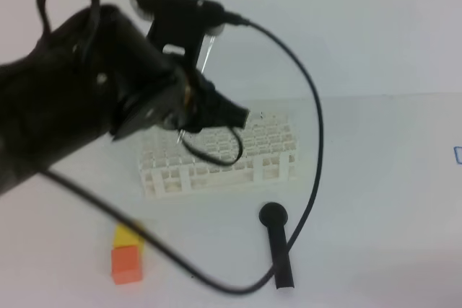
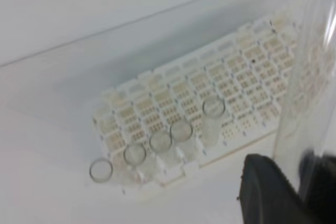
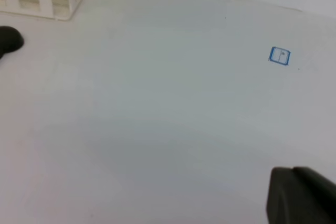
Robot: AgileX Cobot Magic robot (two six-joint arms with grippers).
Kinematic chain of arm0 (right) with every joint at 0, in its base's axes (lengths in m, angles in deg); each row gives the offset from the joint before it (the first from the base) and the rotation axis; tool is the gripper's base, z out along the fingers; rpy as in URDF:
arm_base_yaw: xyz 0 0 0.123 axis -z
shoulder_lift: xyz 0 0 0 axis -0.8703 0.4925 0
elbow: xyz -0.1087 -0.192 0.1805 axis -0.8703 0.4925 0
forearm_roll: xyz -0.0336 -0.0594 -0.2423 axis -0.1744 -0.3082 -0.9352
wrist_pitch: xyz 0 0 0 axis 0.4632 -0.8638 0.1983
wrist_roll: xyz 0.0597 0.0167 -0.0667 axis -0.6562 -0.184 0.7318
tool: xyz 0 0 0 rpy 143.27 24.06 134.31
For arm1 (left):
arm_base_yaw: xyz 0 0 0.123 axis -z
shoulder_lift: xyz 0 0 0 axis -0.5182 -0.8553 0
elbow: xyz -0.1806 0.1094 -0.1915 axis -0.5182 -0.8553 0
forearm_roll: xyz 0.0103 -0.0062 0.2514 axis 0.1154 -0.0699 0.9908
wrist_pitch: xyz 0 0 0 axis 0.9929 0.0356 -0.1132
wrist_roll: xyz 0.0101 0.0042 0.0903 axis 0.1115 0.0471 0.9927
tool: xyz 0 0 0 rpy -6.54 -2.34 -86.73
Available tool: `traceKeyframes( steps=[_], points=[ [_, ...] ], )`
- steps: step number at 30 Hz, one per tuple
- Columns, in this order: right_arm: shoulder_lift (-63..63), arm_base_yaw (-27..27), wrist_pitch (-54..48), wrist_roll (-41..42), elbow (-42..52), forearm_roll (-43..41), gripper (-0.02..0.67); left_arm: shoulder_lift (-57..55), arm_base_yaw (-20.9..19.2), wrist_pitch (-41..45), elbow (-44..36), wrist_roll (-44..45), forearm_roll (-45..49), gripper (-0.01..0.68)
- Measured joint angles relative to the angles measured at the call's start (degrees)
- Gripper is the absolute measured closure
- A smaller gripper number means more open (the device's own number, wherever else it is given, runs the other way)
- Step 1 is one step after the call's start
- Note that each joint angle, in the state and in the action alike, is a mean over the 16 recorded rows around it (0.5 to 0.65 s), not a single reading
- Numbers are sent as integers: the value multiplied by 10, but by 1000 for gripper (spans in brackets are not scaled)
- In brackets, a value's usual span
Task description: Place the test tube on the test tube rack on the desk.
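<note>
1. The left claw point(image 2: 294, 192) is seen clenched on the test tube point(image 2: 307, 77), which stands near upright at the right edge of the left wrist view, above the right end of the test tube rack point(image 2: 210, 103).
2. In the exterior high view the tube point(image 1: 208, 52) shows only as a thin clear line rising behind the black arm (its lower end is hidden).
3. The rack point(image 1: 224, 156) rests on the white surface point(image 1: 375, 178), partly covered by the arm.
4. Several clear tubes point(image 2: 181, 130) are already seated in a diagonal row of the rack's holes.
5. A black round-headed stick point(image 1: 278, 243) lies just near of the rack; an orange block point(image 1: 126, 265) with a yellow block point(image 1: 130, 234) touching its far side lies to the near left.
6. The right claw point(image 3: 302, 195) is closed with nothing in it, well above bare surface, some way from a small blue square mark point(image 3: 279, 56).
</note>
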Motion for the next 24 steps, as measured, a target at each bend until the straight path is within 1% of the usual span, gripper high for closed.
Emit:
traceKeyframes(
  steps=[9,13,18,24],
  points=[
    [0,0,0,0,0,0,650,85,0,-153,-172,-65,25,562],
    [0,0,0,1,0,-1,650,110,0,-208,-231,-97,27,562],
    [0,0,0,11,0,-11,650,131,0,-259,-274,-118,28,562],
    [0,0,0,29,0,-32,650,143,0,-303,-297,-126,36,562]
  ],
)
